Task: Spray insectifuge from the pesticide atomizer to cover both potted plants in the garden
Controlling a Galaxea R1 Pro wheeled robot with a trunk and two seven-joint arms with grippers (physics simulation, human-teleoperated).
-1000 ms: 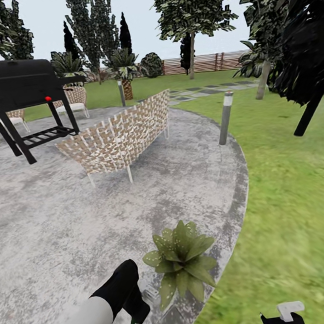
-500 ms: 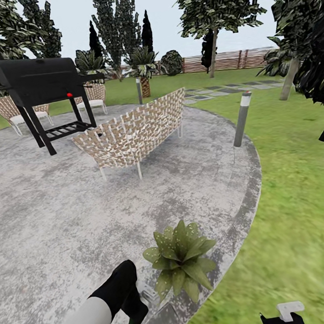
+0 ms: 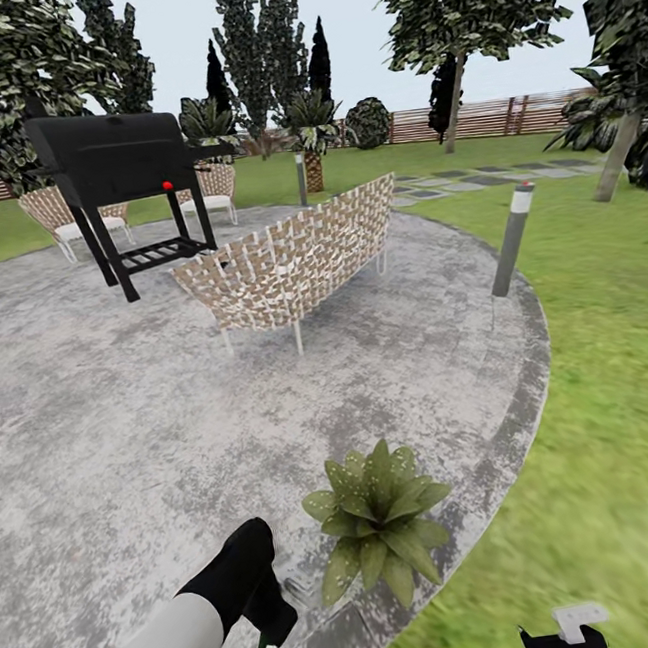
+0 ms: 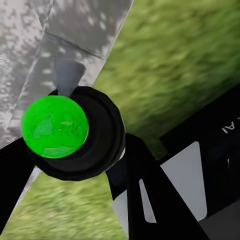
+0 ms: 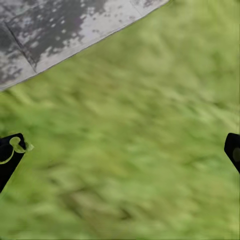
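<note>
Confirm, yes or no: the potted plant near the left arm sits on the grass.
No. The potted plant stands on the grey patio, just inside its curved edge beside the lawn.

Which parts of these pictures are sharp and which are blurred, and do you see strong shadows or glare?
Head view: the grill, wicker bench and plant are fairly sharp, the lawn is smeared; light is flat, no strong shadows. Left wrist view: a bright green cap is crisp, the grass behind it soft. Right wrist view: grass blurred, the patio clearer. No glare.

Pale-speckled green potted plant (image 3: 379,519)
</note>
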